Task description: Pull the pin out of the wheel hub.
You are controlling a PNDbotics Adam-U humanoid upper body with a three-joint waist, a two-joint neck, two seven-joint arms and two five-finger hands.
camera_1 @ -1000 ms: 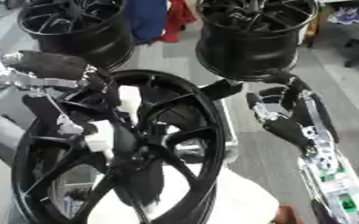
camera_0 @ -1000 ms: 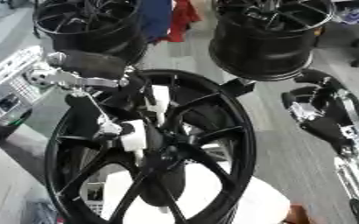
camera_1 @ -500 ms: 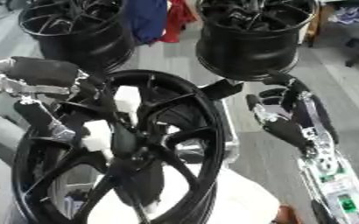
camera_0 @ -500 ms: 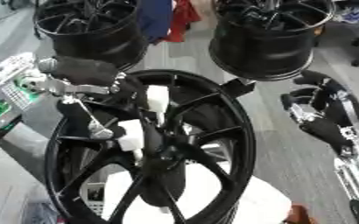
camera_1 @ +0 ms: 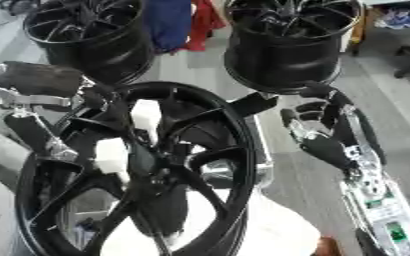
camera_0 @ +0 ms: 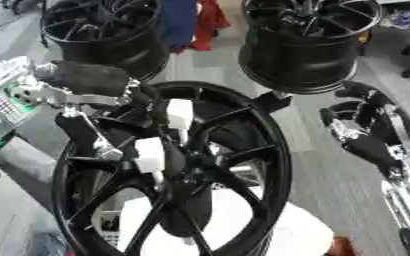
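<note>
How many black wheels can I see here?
3. One big wheel lies up front at the middle, one sits behind at the upper left, one behind at the upper right. More may lie out of view.

No legible text, label, brand, number or sign appears in either view. The white tags (camera_0: 180, 113) on the wheel hub (camera_0: 169, 170) show no readable marking.

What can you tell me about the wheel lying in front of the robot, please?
The wheel is glossy black, apparently metal, with curved spokes meeting at a dark hub. It lies flat, face up, over a white surface. Two white blocks sit on its spokes. The left hand reaches in at its upper left rim, fingers among the spokes.
</note>
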